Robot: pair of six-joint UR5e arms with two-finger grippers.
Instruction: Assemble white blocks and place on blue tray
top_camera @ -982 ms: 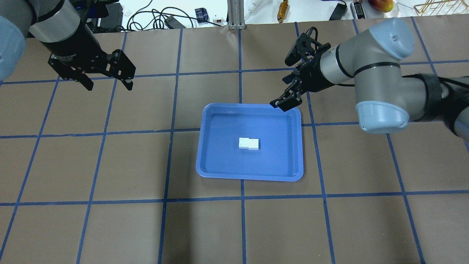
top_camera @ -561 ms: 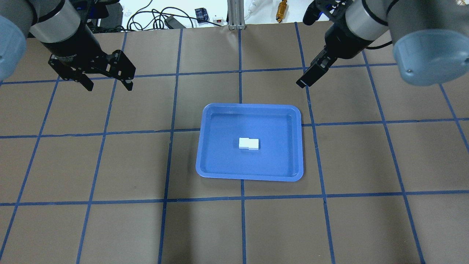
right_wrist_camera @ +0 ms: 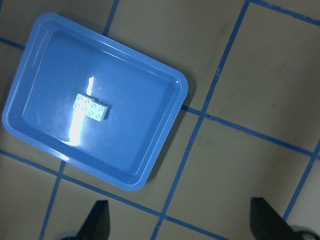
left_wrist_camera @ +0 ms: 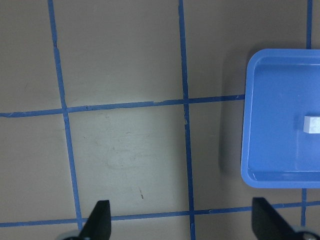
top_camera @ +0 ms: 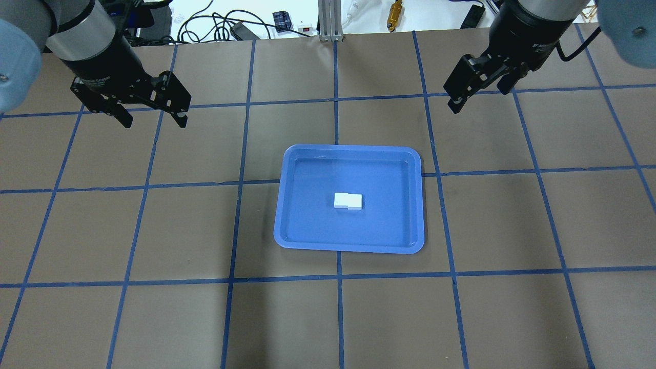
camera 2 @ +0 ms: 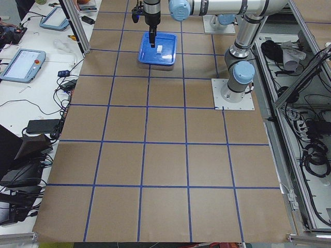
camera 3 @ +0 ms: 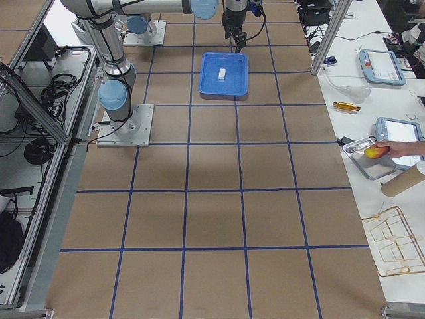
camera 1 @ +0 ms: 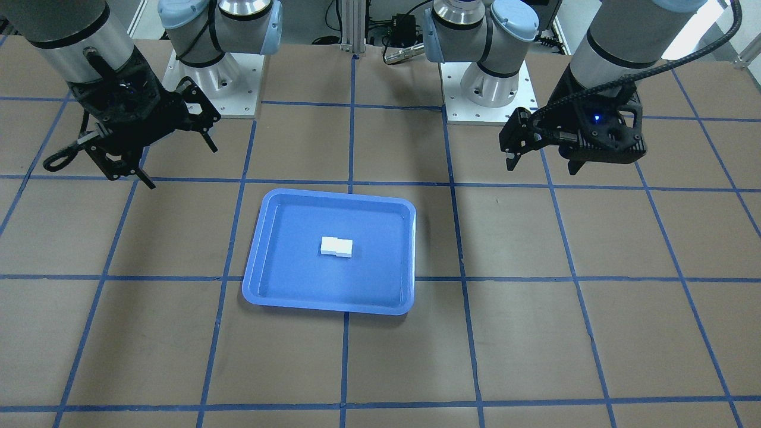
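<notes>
Nearest the front-facing camera: brown table (camera 1: pixel 380 356) with a blue tape grid. Next back sits one blue tray (camera 1: pixel 252 279), shallow, with rounded corners and a raised rim, flat on the table across a tape line. At the tray's middle lie the white blocks (camera 1: pixel 336 246). These are two small square bricks joined into one short bar, stepped sideways (the offset shows as a notch along each long side). Studs face up in the right wrist view, and the bar touches only the tray floor.

Farther back hang two grippers, both above the table and well apart from tray and blocks. Right gripper (camera 1: pixel 179 166), on that view's left, has its fingers spread wide with nothing between them. Left gripper (camera 1: pixel 541 166), on that view's right, is likewise spread and holds nothing. Farthest back: two grey arm bases (camera 1: pixel 475 89) on bolted plates.
</notes>
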